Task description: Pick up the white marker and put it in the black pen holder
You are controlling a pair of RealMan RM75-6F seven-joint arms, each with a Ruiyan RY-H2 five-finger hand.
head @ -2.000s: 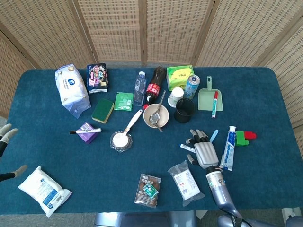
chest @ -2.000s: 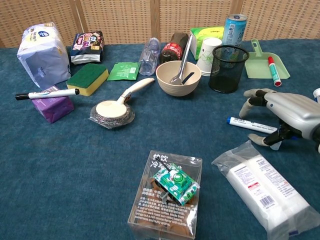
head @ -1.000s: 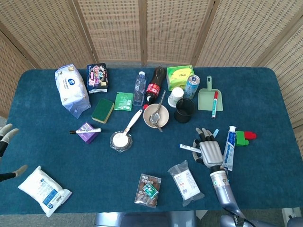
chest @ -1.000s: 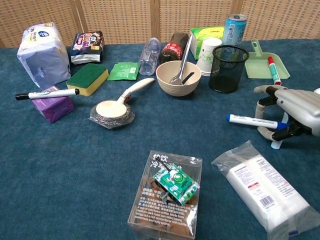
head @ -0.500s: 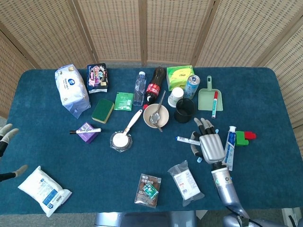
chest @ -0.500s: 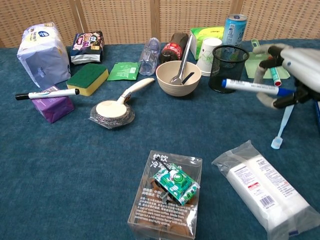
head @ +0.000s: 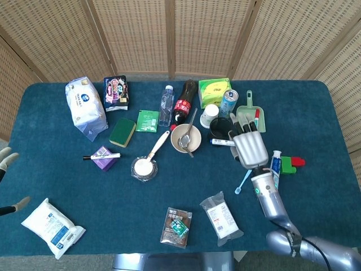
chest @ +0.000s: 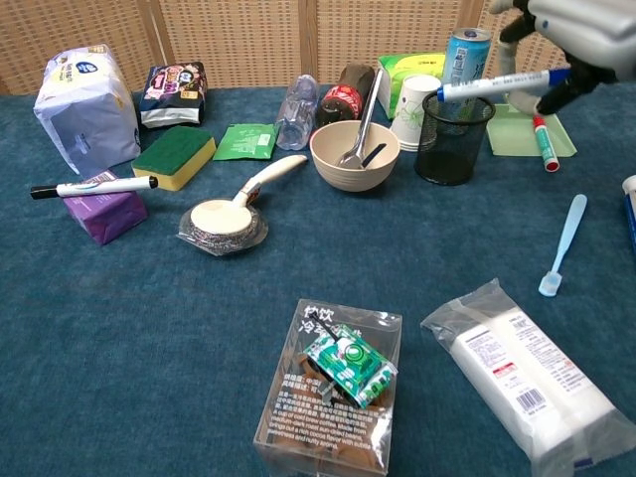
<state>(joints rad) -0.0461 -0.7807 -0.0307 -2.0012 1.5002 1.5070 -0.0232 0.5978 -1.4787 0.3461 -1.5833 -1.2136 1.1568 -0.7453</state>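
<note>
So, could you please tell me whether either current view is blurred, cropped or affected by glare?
Head view: even, soft light, sharp throughout, no glare. Chest view: also sharp, but the right hand is cut off by the top edge, though the white marker it holds over the black pen holder is crisp.

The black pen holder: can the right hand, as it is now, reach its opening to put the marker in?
Probably yes. The right hand holds the white marker level just above the black pen holder, whose mouth shows open. The marker would need tipping upright first.
</note>
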